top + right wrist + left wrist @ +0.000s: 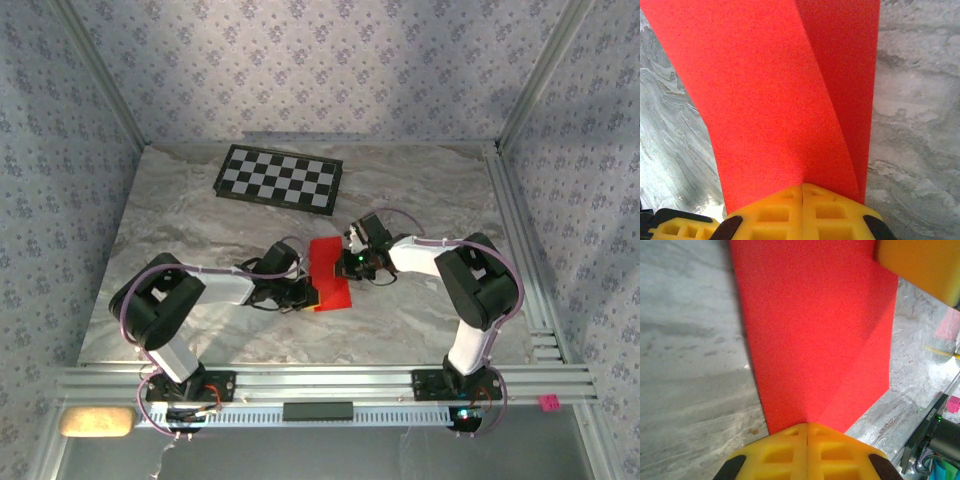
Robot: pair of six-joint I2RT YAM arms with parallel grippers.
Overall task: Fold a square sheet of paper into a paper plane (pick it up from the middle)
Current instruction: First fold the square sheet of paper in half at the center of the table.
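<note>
From the near edge of the table [200,220] I meet first the left gripper [807,429]; its yellow jaws are pressed flat together on the nearer edge of the square sheet of paper [330,270], with no gap between them. The red sheet sits in the middle of the table between the two arms; from the shadow along its side I judge it is raised a little off the marble, though I cannot be sure. On the right edge the right gripper [802,187] is clamped tight in the same way, and there the paper shows a soft fold, one layer lying over the other. The danger, I think, comes from two pinches on one thin sheet. If the arms move apart even slightly, the paper may tear at a jaw or slip out of it; if they come closer, it may buckle and take a crease in a wrong place, which would spoil the plane. If one side lets go too early, the loose half may flop down and the layers would no longer match; a twist of either wrist could also make the fold line oblique. Farther back the checkerboard [280,178] lies well apart; I see no trouble from it.
</note>
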